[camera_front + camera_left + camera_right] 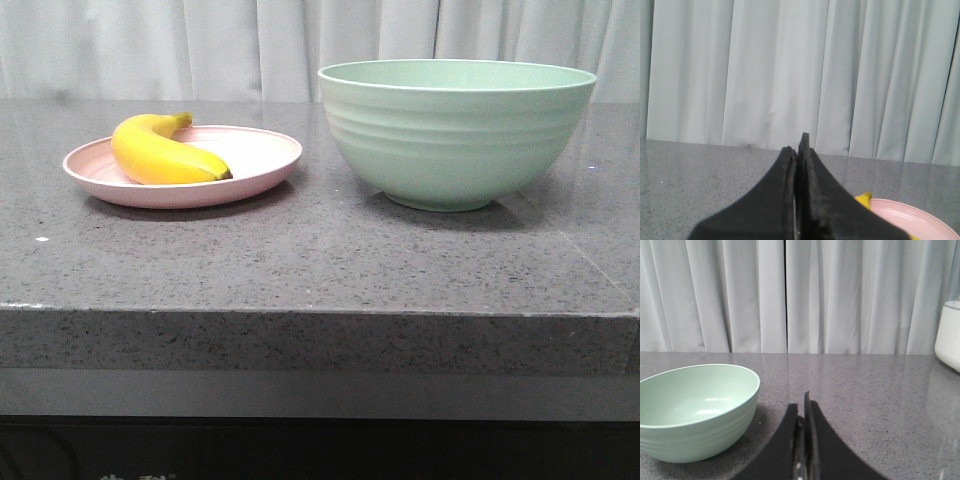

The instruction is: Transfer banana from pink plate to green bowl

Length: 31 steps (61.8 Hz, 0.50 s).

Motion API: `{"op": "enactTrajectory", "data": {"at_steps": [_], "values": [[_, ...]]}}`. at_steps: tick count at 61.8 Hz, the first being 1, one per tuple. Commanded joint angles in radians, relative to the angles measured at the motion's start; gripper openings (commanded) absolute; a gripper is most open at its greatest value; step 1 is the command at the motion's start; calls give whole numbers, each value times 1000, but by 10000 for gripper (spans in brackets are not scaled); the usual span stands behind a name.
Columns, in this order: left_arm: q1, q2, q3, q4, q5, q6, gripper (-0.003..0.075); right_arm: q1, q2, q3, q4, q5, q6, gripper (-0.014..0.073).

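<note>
A yellow banana [160,152] lies on the pink plate [262,160] at the left of the grey counter. The green bowl [455,130] stands to the right of the plate, empty as far as the right wrist view shows. Neither gripper shows in the front view. My left gripper [798,145] is shut and empty, low over the counter; the plate's rim [910,215] and the banana's stem [865,200] peek out beside its fingers. My right gripper [801,407] is shut and empty, with the bowl [695,407] off to one side of it.
A white curtain hangs behind the counter. A white object [949,335] stands at the edge of the right wrist view. The counter's front edge [320,315] runs across the front view.
</note>
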Motion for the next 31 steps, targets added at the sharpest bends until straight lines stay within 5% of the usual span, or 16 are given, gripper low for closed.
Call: {"op": "enactTrajectory", "data": {"at_steps": [1,17,31], "values": [[-7,75,-118,2,17,-8,-18,-1,82,-129,-23,37,-11,-69],[-7,278,-384,-5,163,-6,-18,-1,322,-365,-23,247,-11,-69],[-7,375,-400,-5,175,-6,-18,-1,459,-368,-23,250,-11,-69]]}}
